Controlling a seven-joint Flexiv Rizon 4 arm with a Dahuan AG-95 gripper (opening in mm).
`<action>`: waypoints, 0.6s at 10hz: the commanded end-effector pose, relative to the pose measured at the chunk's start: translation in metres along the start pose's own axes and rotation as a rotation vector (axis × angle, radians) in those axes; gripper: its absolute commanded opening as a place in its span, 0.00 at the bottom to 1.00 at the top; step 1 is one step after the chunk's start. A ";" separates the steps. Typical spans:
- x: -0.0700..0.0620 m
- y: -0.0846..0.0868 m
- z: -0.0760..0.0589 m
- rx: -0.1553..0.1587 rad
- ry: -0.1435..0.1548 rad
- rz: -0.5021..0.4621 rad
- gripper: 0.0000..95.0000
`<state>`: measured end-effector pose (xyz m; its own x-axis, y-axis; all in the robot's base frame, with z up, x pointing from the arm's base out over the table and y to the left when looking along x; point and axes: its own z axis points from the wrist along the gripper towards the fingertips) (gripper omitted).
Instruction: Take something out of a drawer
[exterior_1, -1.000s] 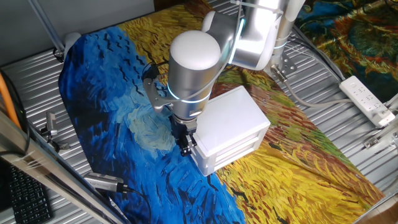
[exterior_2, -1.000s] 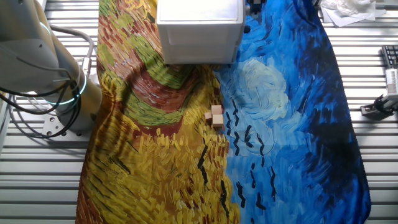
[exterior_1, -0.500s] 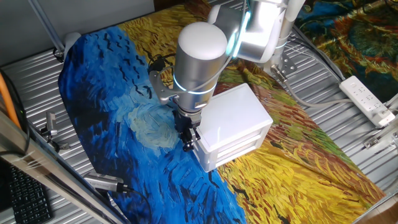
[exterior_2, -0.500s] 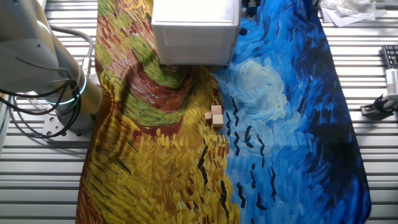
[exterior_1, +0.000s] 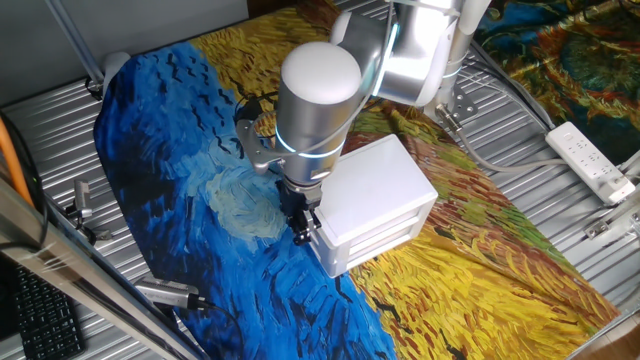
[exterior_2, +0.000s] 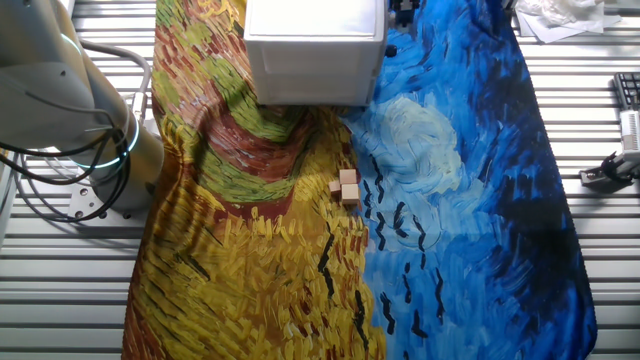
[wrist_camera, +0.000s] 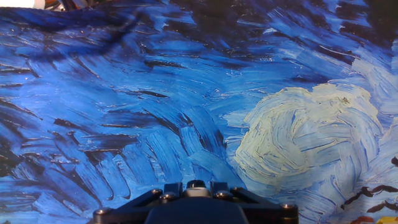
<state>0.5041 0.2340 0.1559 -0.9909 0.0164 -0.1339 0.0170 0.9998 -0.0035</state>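
Down by the cabinet's front corner hangs my tool, its dark fingers well above the painted cloth that covers the worktop. The fingers are partly closed; in the hand view only the dark base of the tool shows, over blue swirls and a pale yellow whorl. My fingers hold a knob on the cabinet. Drawer fronts face the blue side of the cloth and look closed. Three small wooden blocks lie clustered on the cloth beside the cabinet, well apart from my tool, near where yellow meets blue.
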 end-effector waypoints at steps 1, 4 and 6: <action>0.000 0.000 0.000 0.000 0.003 -0.007 0.00; 0.000 0.000 0.000 0.002 0.009 -0.006 0.00; 0.000 0.000 0.000 0.004 0.030 -0.004 0.00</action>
<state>0.5041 0.2338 0.1558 -0.9941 0.0145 -0.1078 0.0154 0.9999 -0.0078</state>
